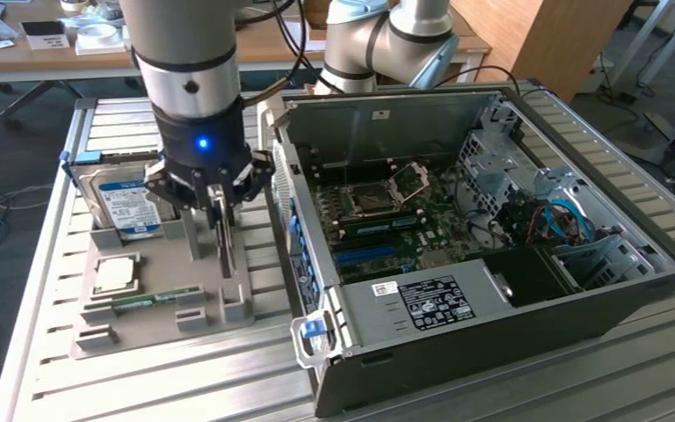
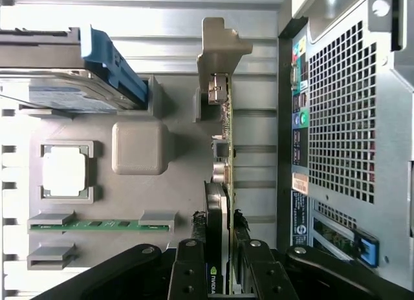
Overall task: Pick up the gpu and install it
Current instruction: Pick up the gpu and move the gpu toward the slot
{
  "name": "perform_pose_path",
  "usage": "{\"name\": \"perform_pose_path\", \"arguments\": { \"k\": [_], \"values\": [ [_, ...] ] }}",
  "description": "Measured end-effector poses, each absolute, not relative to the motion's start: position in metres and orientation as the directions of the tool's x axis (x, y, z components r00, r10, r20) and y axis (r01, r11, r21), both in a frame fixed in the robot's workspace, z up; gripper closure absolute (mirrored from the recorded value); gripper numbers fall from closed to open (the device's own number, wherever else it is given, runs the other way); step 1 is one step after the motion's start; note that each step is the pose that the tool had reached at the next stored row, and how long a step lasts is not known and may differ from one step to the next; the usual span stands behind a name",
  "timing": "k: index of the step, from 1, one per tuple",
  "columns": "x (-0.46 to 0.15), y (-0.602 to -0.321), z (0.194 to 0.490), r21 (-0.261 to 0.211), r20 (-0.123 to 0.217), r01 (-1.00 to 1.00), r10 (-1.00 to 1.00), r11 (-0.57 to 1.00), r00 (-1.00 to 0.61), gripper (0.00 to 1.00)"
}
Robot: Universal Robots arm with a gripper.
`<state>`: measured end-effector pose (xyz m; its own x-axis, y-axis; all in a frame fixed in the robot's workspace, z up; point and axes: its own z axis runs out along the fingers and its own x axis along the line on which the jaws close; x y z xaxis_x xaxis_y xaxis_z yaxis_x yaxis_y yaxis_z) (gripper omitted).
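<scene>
Exterior view: gripper (image 1: 218,211) hangs straight down over the grey tray (image 1: 162,330), jaws closed on the gpu (image 1: 224,251). The card stands upright and edge-on, its lower end clear of the tray. The hard drive (image 1: 127,204) is just beside the gripper on the exterior view's left. The CPU (image 1: 115,274) and RAM stick (image 1: 150,301) sit nearer the tray's front. The open PC case (image 1: 467,352) is on the exterior view's right, its near wall close to the gripper and the motherboard (image 1: 390,224) exposed.

Wrist view: the fingers (image 2: 191,271) flank the gpu (image 2: 224,158) on both sides and press against it. The card's metal bracket (image 2: 220,44) is at the end far from the gripper. A grey block (image 2: 139,148) on the tray is near the card but apart from it. The perforated rear panel (image 2: 343,119) of the case runs alongside the card's other face, with a narrow gap between.
</scene>
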<state>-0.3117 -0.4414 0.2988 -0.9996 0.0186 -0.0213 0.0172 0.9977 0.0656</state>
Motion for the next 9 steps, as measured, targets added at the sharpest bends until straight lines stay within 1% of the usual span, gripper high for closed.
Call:
{"name": "perform_pose_path", "arguments": {
  "k": [9],
  "values": [
    [-0.312, -0.441, 0.332, 0.063, -0.021, 0.017, 0.019, 0.998, -1.0, 0.74]
  ]
}}
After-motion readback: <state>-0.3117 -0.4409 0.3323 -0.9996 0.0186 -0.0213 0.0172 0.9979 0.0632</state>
